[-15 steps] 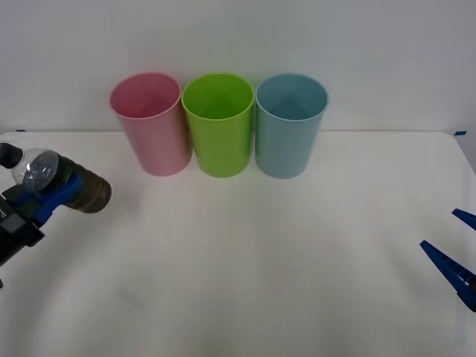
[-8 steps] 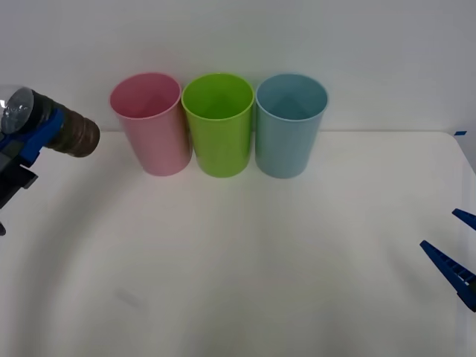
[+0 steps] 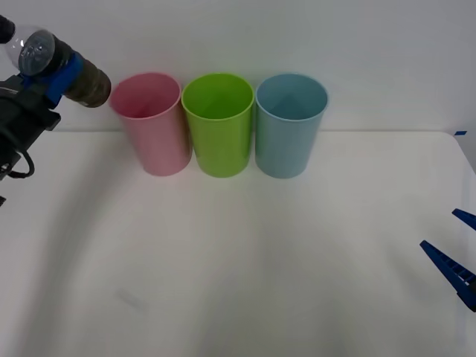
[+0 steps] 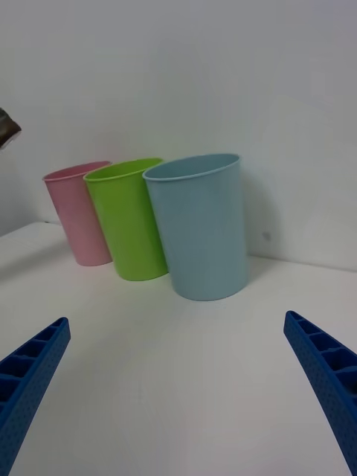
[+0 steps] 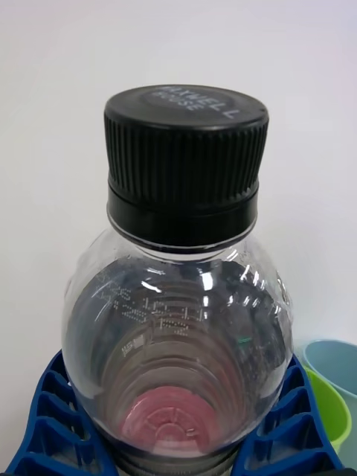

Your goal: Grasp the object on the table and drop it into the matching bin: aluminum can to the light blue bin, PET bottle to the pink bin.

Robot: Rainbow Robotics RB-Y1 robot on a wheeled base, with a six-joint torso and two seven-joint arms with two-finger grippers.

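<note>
The bottle [image 3: 63, 67] hung at the upper left of the frame, lying sideways with its long axis pointing toward the pink cup [image 3: 151, 123], pinched in the left pincer [image 3: 52, 74]. The cup's mouth sat just right of the bottle's near end. The right pincer [image 3: 455, 256] waited spread at the desk's [image 3: 260, 260] lower right.

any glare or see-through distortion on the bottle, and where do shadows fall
Left wrist view: small white glints on the shoulder of the small clear plastic bottle with a black cap, and pink shows warped through its ribbed body. Front view: soft shadows spread on the white table in front of the three cups.
</note>
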